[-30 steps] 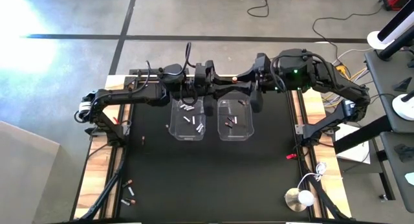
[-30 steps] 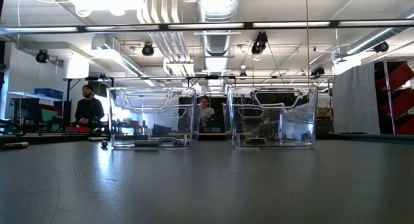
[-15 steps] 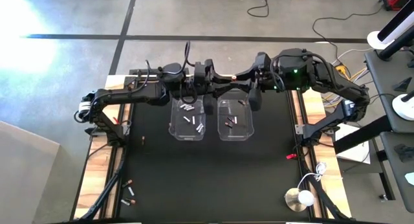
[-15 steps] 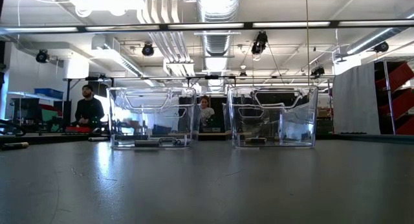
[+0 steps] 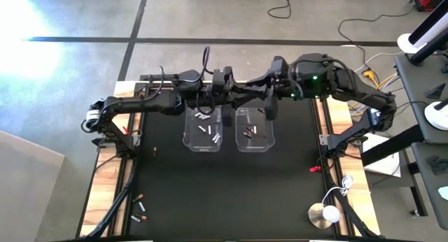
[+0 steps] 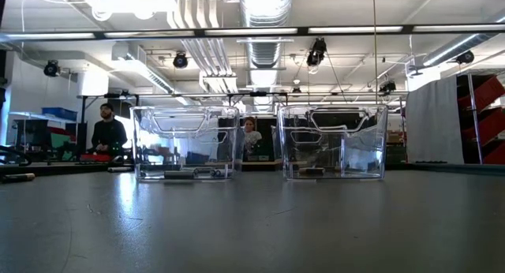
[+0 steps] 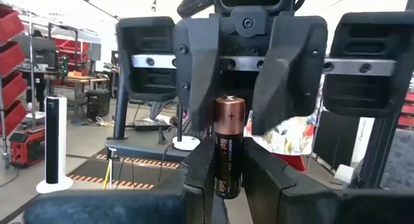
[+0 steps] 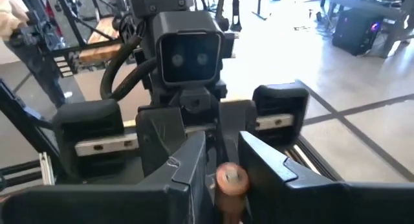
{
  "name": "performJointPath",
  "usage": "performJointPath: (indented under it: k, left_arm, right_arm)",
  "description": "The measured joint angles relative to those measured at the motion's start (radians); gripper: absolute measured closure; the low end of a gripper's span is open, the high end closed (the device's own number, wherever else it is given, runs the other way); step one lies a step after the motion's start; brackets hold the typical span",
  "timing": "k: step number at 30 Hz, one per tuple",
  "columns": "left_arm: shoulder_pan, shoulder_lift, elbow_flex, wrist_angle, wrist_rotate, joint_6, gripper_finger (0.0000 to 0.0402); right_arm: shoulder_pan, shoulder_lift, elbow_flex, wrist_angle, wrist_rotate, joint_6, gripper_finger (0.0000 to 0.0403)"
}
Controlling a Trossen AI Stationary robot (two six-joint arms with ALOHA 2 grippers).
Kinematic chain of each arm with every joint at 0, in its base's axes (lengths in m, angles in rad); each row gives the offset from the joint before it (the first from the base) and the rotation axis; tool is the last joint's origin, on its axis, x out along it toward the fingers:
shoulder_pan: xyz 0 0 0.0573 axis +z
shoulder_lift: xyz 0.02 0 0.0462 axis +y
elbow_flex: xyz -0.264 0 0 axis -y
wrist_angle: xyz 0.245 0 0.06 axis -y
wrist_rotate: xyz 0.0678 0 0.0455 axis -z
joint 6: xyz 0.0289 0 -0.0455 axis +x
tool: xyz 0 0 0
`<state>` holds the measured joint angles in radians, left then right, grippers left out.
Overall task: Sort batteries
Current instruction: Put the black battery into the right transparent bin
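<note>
Both grippers meet nose to nose above the bins' far ends. My left gripper (image 5: 227, 108) (image 7: 229, 169) is shut on a dark battery (image 7: 229, 146) with a copper end. My right gripper (image 5: 269, 105) (image 8: 223, 160) is open and faces it, one finger on either side of that copper end (image 8: 231, 177). I cannot tell whether they touch it. The left clear bin (image 5: 203, 130) (image 6: 185, 143) holds silvery batteries (image 5: 207, 129). The right clear bin (image 5: 253, 130) (image 6: 331, 143) holds dark batteries (image 5: 250, 133). Neither gripper shows in the low view. My left gripper pinches the battery's dark body (image 7: 229, 179) between its two fingers (image 7: 197, 175). The fingers are level and point toward the table's right, and the battery lies along them. Its copper end (image 7: 229, 111) sticks out past the fingertips toward the right gripper. It is lifted clear of the bins.
A few loose batteries (image 5: 140, 208) lie at the mat's near left corner. A small red clip (image 5: 314, 169) and a round white object (image 5: 325, 215) lie by the right edge. People (image 6: 108, 131) sit in the room beyond the table.
My right gripper has moved toward the table's left, up to my left gripper. The gap between them, where the copper end showed from above, has closed. My left gripper has kept its hold on the battery.
</note>
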<state>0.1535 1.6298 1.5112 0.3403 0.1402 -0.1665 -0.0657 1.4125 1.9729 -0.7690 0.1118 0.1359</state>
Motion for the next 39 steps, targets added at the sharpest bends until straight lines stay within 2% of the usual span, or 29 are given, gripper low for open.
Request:
performJointPath:
  k: [9,28,32,35,39]
  left_arm:
    - [0.000,-0.008,-0.001,-0.001,0.001,0.013,0.0353]
    - [0.000,-0.031,-0.001,-0.024,0.001,0.040,0.0352]
    - [0.003,-0.066,-0.001,-0.110,0.001,0.060,0.0350]
    - [0.009,-0.111,-0.001,-0.238,-0.006,0.064,0.0333]
    - [0.010,-0.170,0.002,-0.427,-0.109,0.090,0.0296]
  right_arm:
    - [0.000,0.000,0.001,-0.040,0.000,0.010,0.0347]
    - [0.000,-0.002,0.001,-0.037,-0.012,-0.025,0.0358]
    - [0.000,0.002,0.001,-0.032,-0.015,-0.035,0.0359]
    - [0.000,-0.002,0.001,-0.059,-0.009,-0.054,0.0359]
    - [-0.001,-0.007,0.004,-0.048,-0.006,-0.062,0.0358]
